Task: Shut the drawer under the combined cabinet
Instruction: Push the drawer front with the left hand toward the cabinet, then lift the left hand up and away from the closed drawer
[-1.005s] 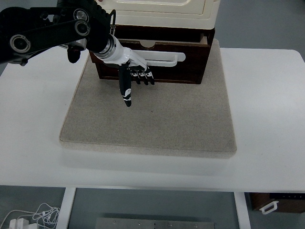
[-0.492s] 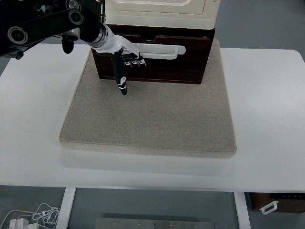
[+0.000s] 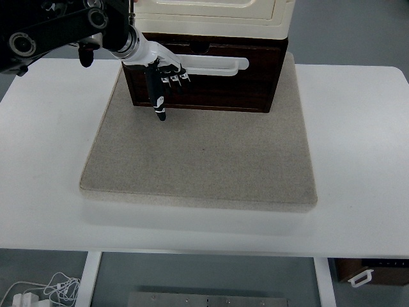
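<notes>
- The left hand [image 3: 163,80] reaches in from the upper left on a black arm [image 3: 57,32] and lies against the front of the drawer [image 3: 204,80].
- Its fingers [image 3: 174,78] are curled against the dark wooden face just below the left end of the handle [image 3: 214,64]; they hold nothing.
- One black digit [image 3: 158,102] points straight down the picture, its tip over the mat [image 3: 198,153] just in front of the drawer.
- The drawer is the dark brown bottom part of the cabinet [image 3: 214,16], under a cream upper section.
- The drawer's front sits close to flush with the brown body; only a thin strip of its top edge shows beneath the cream part, with a small notch near the middle.
- The handle is a long white bar running across the upper part of the drawer front.
- The cabinet stands at the far edge of the grey-beige mat, which lies on the white desk [image 3: 358,160].
- The right hand is out of view.
- Below the near edge of the desk, a white cable [image 3: 45,291] lies on the floor at lower left, and a dark box [image 3: 374,272] shows at lower right.
</notes>
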You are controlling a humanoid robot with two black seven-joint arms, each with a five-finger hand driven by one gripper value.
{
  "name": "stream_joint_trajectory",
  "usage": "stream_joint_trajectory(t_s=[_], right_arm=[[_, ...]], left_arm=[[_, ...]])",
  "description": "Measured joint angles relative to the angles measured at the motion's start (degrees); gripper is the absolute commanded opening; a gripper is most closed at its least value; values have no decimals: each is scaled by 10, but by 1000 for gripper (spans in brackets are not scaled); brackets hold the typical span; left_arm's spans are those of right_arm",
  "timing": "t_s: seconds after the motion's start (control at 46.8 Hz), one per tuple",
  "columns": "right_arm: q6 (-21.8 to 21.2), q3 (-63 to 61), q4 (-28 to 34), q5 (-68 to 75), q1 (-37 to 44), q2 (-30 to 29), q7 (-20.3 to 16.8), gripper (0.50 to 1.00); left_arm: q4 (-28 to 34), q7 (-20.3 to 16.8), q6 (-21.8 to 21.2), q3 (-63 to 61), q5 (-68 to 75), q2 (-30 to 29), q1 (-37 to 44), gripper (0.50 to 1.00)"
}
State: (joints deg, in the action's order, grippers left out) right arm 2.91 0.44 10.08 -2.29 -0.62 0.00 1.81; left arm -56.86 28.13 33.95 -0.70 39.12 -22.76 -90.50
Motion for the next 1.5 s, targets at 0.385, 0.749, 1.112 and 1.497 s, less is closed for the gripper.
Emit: stream_joint_trajectory(t_s=[0.385, 0.749, 1.112, 1.497], right_arm=[[0, 0, 0, 0, 0, 0, 0, 952], [0, 0, 0, 0, 0, 0, 0, 952], [0, 0, 0, 0, 0, 0, 0, 952], [1, 0, 0, 0, 0, 0, 0, 952]], left_arm=[[3, -1, 0, 1, 0, 1, 4, 992], [9, -4, -3, 0, 0, 1, 4, 990], [23, -12, -3, 1, 10, 1, 4, 992], [0, -41, 11, 51, 1, 1, 6, 994]])
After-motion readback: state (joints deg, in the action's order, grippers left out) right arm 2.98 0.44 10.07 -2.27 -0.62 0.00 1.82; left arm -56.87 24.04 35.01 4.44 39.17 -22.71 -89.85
